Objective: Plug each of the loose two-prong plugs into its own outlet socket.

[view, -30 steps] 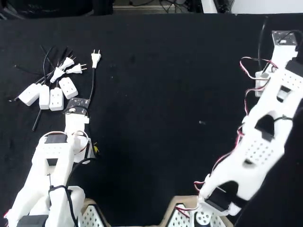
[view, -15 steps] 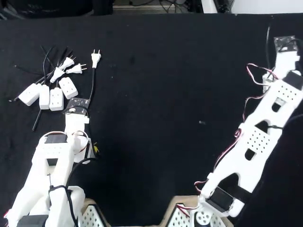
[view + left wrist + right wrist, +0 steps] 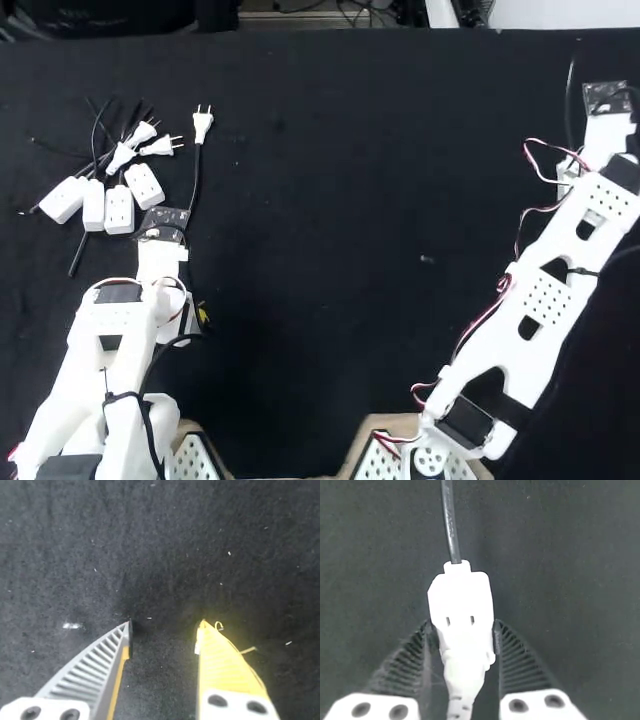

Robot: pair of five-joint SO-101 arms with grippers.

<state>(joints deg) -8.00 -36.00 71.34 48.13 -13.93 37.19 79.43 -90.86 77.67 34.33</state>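
**A:** Starting with the high view, where are the task's things lying?

**B:** 4 white outlet sockets (image 3: 119, 208) are lying in a tight row on the black counter (image 3: 350, 200). 3 two-prong plugs (image 3: 122, 155) are bunching together just beyond that row. A 4th plug (image 3: 202, 122) is lying a little apart from them, beyond the row's end. Its black cord (image 3: 193, 180) is trailing back past that end.

**A:** And the arms?

**B:** The left arm (image 3: 110, 340) is standing on the near side of the row, its tip close to the nearest socket. The right arm (image 3: 560, 300) is stretching out well apart from the row, along the opposite side of the counter.

**A:** What is the left wrist view showing?

**B:** The left jaws are standing wide apart and gripping nothing. Bare black counter is showing between the 2 tips, one grey and one yellow.

**A:** And the right wrist view?

**B:** The right jaws are clamping a 5th socket (image 3: 461, 615), with 1 ribbed finger pressing on each of its sides. Its 2 slots are facing the camera, and a dark cable (image 3: 449, 520) is running straight out of its far end over the counter. So this socket is sitting in the right arm's grasp, well apart from the row of 4.
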